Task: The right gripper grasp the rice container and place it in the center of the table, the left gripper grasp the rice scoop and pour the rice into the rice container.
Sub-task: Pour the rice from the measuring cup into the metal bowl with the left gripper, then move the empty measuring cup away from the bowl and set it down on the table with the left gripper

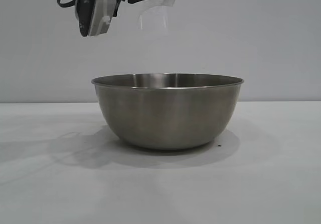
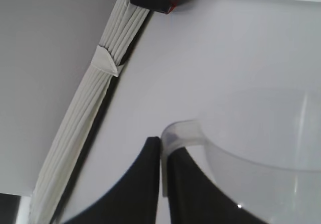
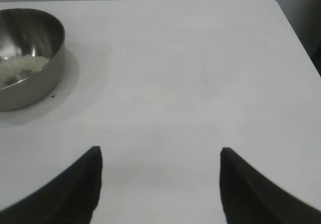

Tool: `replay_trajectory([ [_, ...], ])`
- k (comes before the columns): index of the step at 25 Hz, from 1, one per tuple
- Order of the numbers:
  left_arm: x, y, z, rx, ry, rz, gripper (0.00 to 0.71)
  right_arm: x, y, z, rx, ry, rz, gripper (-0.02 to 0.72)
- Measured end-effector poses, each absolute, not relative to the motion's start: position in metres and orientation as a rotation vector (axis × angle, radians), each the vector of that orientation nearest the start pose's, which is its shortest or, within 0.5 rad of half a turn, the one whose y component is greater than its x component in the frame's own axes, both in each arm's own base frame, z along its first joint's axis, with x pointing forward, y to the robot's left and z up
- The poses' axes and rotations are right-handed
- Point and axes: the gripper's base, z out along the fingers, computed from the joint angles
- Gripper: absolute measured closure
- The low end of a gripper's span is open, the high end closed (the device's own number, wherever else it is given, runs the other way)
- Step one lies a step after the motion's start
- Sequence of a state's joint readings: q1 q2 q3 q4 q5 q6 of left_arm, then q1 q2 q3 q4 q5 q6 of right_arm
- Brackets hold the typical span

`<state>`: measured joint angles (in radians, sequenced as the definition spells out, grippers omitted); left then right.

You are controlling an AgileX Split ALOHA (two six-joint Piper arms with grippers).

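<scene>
Holding rice scoop (image 2: 261, 133) above rice container (image 1: 167, 111)

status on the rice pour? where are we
Mostly done. The rice container stands on the table, and the right gripper is open, off to its side. Rice already lies inside. The left gripper holds the rice scoop by its handle above the bowl. Left: set the scoop down.

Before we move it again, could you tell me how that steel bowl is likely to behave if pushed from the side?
The bowl would probably slide rather than tip: it is wide and sits low on the smooth table. Its rounded base may let it rock slightly. The little rice inside likely adds little weight.
</scene>
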<state>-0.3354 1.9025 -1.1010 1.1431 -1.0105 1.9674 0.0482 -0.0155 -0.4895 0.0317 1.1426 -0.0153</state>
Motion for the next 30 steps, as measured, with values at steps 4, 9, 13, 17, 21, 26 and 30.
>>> replay_trajectory([
  [4,0.341,-0.201,0.224,1.598,-0.736,1.132,0.710,-0.010,0.002,0.268,-0.071,2.120,0.058,0.279],
  [9,0.340,-0.202,0.226,1.581,-0.729,1.133,0.710,-0.010,0.002,0.268,-0.071,2.120,0.058,0.279],
  [13,0.340,-0.202,0.226,1.586,-0.687,1.107,0.710,-0.010,0.002,0.268,-0.071,2.120,0.058,0.279],
  [17,0.339,-0.203,0.228,1.579,-0.613,1.037,0.710,-0.010,0.002,0.268,-0.071,2.120,0.058,0.279],
  [21,0.341,-0.202,0.231,1.585,-0.410,0.900,0.710,-0.010,0.002,0.268,-0.071,2.120,0.058,0.279],
  [26,0.348,-0.199,0.238,1.522,0.015,0.653,0.710,-0.010,0.002,0.268,-0.071,2.120,0.058,0.279],
  [30,0.358,-0.193,0.245,1.373,0.350,0.481,0.710,-0.010,0.002,0.268,-0.071,2.120,0.058,0.279],
])
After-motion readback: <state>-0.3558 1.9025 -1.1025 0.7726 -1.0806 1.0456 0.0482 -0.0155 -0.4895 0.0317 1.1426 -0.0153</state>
